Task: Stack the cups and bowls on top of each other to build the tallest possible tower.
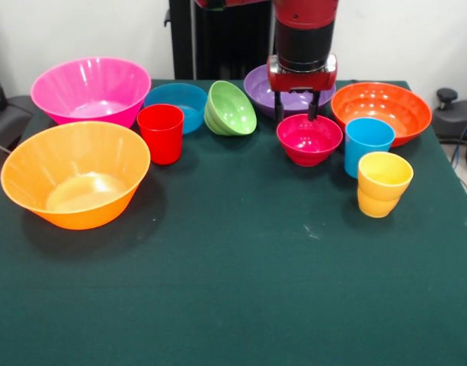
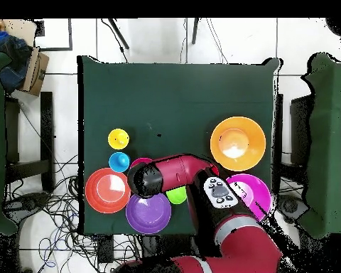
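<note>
nothing's stacked yet, everything sits loose on the desk [image 1: 241,252]. the tool [image 1: 295,112] hangs right over the back rim of the crimson-pink bowl [image 1: 309,139], prongs spread, pinching nothing. looks like the grab step; next it needs to drop and clamp that rim.

near half of table [image 1: 241,305] free | far half crowded: bowls [image 1: 91,89], cups [image 1: 161,133]
</note>
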`<move>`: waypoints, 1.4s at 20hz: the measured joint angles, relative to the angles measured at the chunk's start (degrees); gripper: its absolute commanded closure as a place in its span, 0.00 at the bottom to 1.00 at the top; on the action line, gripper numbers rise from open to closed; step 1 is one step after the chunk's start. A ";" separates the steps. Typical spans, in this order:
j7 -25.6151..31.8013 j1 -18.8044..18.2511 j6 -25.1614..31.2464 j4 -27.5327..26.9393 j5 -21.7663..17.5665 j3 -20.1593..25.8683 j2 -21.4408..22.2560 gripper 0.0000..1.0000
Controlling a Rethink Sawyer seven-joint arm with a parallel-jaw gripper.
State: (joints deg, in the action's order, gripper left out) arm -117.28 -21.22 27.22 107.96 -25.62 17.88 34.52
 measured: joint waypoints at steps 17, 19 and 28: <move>0.00 -2.02 0.00 0.01 0.00 0.26 -0.08 0.00; 0.00 -2.01 0.00 0.00 0.00 0.26 -0.08 0.00; 0.00 -1.99 0.00 -0.02 0.00 0.26 -0.98 0.00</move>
State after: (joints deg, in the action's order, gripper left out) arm -117.28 -23.21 27.22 107.94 -25.62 18.15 33.54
